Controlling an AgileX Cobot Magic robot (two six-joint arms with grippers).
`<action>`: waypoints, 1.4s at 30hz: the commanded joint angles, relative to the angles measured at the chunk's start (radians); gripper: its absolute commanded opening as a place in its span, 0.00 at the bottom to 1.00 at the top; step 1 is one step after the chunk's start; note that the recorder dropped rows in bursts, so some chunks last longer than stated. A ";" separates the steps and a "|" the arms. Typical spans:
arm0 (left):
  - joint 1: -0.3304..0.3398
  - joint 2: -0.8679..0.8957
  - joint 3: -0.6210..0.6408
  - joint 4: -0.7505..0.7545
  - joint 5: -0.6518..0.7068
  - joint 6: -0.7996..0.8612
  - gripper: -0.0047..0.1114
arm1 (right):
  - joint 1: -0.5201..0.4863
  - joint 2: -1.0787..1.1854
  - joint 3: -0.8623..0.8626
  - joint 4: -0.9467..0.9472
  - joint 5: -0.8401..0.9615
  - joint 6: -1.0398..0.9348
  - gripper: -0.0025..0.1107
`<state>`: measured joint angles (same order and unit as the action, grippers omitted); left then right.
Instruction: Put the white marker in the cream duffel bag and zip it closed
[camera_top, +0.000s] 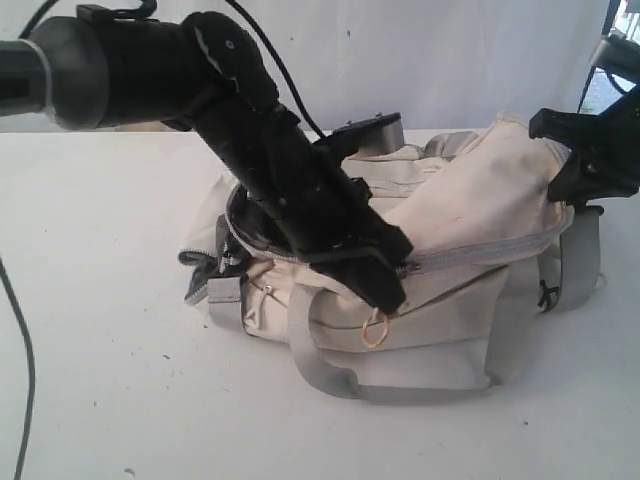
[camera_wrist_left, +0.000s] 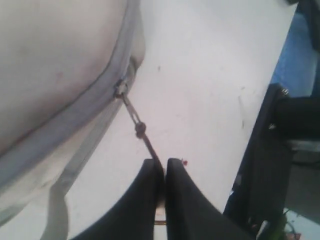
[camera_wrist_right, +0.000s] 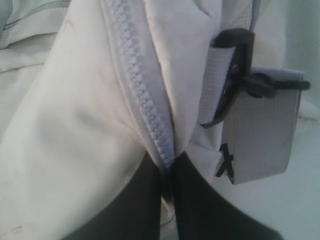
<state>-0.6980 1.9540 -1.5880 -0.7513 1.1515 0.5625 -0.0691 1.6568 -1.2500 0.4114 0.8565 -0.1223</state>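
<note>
cream duffel bag of soft, soiled fabric slumps on the white tabletop at the centre of the exterior view, its grey webbing handle drooping toward the lower middle. the only print in sight is a small black mark on a grey webbing tab at the right of the right wrist view; it looks like crossed strokes and cannot be read as letters. a black plastic buckle clips that tab above the mark. the grey zipper has coarse moulded teeth; in the exterior view it runs shut across the right half of the bag and gapes dark at the left end. the left gripper, smooth black fingers pressed together, pinches the thin cord of the metal zipper pull, which stretches straight from the slider. the right gripper, jaws narrow, clamps the bag's fabric at the end of the zipper tape, at the right edge of the exterior view.
</note>
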 joint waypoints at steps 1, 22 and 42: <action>0.000 -0.084 0.077 0.202 0.070 -0.029 0.04 | -0.012 -0.009 -0.005 -0.075 -0.062 -0.005 0.02; 0.000 -0.181 0.172 1.379 0.070 -0.366 0.04 | -0.012 -0.009 -0.005 -0.222 -0.055 -0.008 0.02; 0.000 -0.196 0.170 1.053 0.009 -0.366 0.04 | -0.012 -0.009 -0.005 -0.194 -0.050 -0.061 0.33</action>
<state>-0.7076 1.7858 -1.4230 0.3025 1.1332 0.1929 -0.0642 1.6568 -1.2500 0.2498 0.8401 -0.1680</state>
